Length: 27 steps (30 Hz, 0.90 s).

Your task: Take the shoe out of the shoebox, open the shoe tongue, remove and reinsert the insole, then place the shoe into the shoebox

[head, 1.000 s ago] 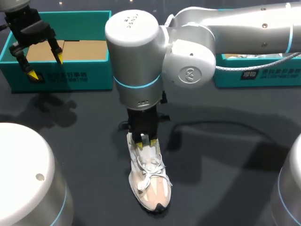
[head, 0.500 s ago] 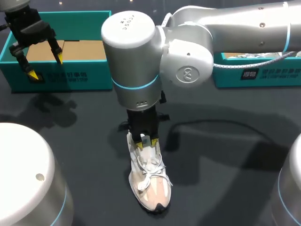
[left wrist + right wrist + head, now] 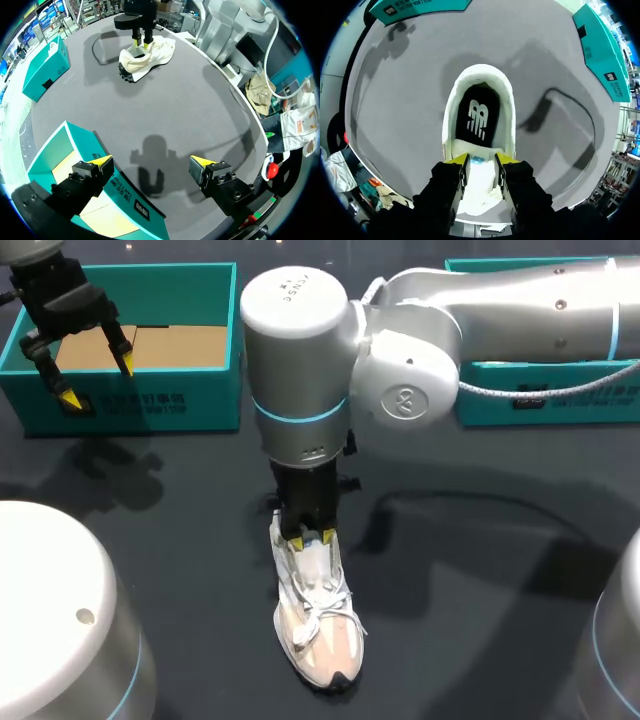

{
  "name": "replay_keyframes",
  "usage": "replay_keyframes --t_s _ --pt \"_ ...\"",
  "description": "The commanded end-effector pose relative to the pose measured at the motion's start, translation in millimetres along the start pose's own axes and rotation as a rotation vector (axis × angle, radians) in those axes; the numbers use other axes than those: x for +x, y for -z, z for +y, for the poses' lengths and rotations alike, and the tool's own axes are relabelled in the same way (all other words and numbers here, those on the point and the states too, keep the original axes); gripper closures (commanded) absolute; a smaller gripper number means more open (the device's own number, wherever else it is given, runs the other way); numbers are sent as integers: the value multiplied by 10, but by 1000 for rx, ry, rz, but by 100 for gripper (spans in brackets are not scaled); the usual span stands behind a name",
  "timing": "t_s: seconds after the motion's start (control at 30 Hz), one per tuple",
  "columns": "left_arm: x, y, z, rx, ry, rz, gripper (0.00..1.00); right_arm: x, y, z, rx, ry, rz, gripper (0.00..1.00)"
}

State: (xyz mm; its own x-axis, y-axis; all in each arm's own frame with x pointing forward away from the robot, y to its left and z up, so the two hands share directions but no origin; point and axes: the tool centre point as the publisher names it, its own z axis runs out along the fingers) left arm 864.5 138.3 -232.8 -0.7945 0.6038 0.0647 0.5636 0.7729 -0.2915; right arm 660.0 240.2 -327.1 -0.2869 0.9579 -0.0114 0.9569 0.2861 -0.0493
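- The sneaker [image 3: 315, 625] lay on its sole on the dark bench [image 3: 480, 570], out of the shoebox [image 3: 130, 400] and well apart from it, toe toward the robot.
- The right arm [image 3: 400, 360] reached down over the heel end. The right jaws were clenched on the white tongue [image 3: 482, 177], one yellow tip on each side of it, just above the laces.
- In the right wrist view the shoe's mouth gaped ahead of those jaws, and the black insole [image 3: 477, 120] with its white logo lay flat inside, not yet lifted.
- The left arm [image 3: 60, 300] hung over the front wall of the open teal shoebox. The left jaws were released, their tips wide apart with nothing between them.
- A second teal box [image 3: 560, 400] stood at the far right of the bench.
- The step in hand looked to be opening the tongue, with the insole work yet to come.
- The next move probably called for drawing the tongue toward the toe to widen the mouth, then letting go and reaching in for the insole's heel edge. The free left jaws might be needed to pin the shoe so that it did not drag or tip.
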Motion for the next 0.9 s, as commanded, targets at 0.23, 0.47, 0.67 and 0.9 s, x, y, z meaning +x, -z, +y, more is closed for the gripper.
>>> replay_keyframes --t_s 0.23,0.47,0.67,0.9 --pt "6 2 1 -2 0 1 0 89 718 96 -79 482 -111 55" --pt "6 2 1 -2 0 1 0 95 845 290 -144 832 -182 21" --pt "6 2 1 -2 0 1 0 108 849 313 -176 1129 -188 0" --pt "6 2 1 -2 0 1 0 108 849 313 -176 1129 -188 0"
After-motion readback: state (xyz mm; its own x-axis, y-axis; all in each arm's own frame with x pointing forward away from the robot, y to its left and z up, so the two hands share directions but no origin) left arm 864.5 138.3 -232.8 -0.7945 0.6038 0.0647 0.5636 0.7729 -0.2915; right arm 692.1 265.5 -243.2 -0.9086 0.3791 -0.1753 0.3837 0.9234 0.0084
